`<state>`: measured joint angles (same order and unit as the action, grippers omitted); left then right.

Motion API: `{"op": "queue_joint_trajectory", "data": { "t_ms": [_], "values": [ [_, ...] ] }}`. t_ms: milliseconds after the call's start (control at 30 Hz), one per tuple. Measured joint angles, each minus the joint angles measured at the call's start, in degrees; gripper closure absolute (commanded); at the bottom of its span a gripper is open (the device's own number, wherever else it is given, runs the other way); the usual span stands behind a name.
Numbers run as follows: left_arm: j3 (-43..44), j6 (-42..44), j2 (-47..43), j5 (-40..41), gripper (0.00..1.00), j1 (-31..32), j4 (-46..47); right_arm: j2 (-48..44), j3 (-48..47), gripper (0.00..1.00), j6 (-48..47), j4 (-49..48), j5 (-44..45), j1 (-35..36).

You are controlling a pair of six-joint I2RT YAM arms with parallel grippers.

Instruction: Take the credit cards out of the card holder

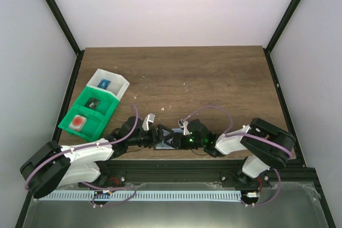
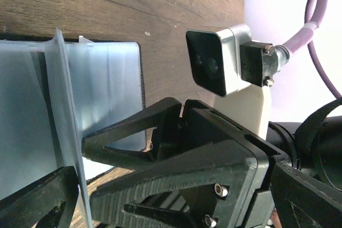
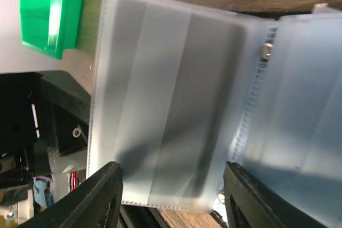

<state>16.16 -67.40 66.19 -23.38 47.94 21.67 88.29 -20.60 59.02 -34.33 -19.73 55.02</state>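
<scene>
Left of the left claw [image 1: 151, 134], three joined bins:
- white bin [image 1: 122, 86]: a blue item [image 1: 103, 83]
- middle green bin [image 1: 111, 105]: a dark item [image 1: 95, 102]
- near green bin [image 1: 80, 131]: a reddish item [image 1: 80, 123]

Card holder [image 1: 166, 141] lies open between the two claws; pocket contents cannot be made out.

Left claw spread wide, one leaf edge-on beside its finger.

Right claw [image 1: 183, 138] partly spread over a flat leaf, not pinching.

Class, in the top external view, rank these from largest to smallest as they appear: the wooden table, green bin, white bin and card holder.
1. wooden table
2. green bin
3. white bin
4. card holder, only partly visible, so judged on what shows
</scene>
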Motion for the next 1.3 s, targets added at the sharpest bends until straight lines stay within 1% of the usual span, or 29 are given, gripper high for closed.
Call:
{"op": "queue_joint_trajectory", "data": {
  "t_ms": [100, 367, 533, 600, 700, 767, 867, 967, 1067, 1133, 1300],
  "values": [
    [0.0, 0.0, 0.0, 0.2, 0.00, 0.0, -0.2, 0.0, -0.3, 0.39, 0.0, 0.0, -0.6, 0.2],
    [0.2, 0.1, 0.0, 0.2, 0.00, 0.0, -0.3, 0.5, -0.4, 0.28, 0.2, -0.7, -1.4, 0.3],
    [0.3, 0.0, -0.4, 0.4, 0.00, 0.0, 0.0, 1.2, -0.5, 0.27, 0.7, -2.2, -1.9, 0.3],
    [0.3, 0.0, -0.4, 0.4, 0.00, 0.0, 0.1, 1.6, -0.6, 0.31, 0.7, -2.7, -2.0, 0.3],
    [0.3, 0.0, -0.4, 0.7, 0.00, 0.0, 0.0, 2.2, -1.0, 0.46, 0.7, -3.0, -2.2, 0.3],
    [0.3, 0.0, -0.4, 0.7, 0.00, 0.0, -0.4, 2.3, -1.2, 0.53, 0.5, -3.0, -2.2, 0.5],
    [0.3, 0.0, -0.4, 0.8, 0.00, 0.0, -0.7, 2.3, -1.5, 0.56, 0.9, -3.0, -2.2, 0.9],
    [0.3, 0.0, -0.4, 1.1, 0.00, 0.0, -0.9, 2.3, -1.5, 0.57, 1.0, -3.0, -2.1, 0.9],
    [0.3, 0.1, -0.4, 1.4, 0.00, 0.0, -1.2, 2.3, -1.5, 0.52, 1.0, -3.0, -2.0, 0.9],
    [0.3, 0.2, -0.4, 1.7, 0.00, 0.0, -1.5, 2.3, -1.5, 0.52, 1.1, -2.9, -1.9, 1.0],
    [0.3, 0.3, -1.0, 2.7, 0.00, 0.0, -2.7, 2.3, -1.4, 0.62, 1.1, -1.9, -1.3, 1.0]
  ]
}}
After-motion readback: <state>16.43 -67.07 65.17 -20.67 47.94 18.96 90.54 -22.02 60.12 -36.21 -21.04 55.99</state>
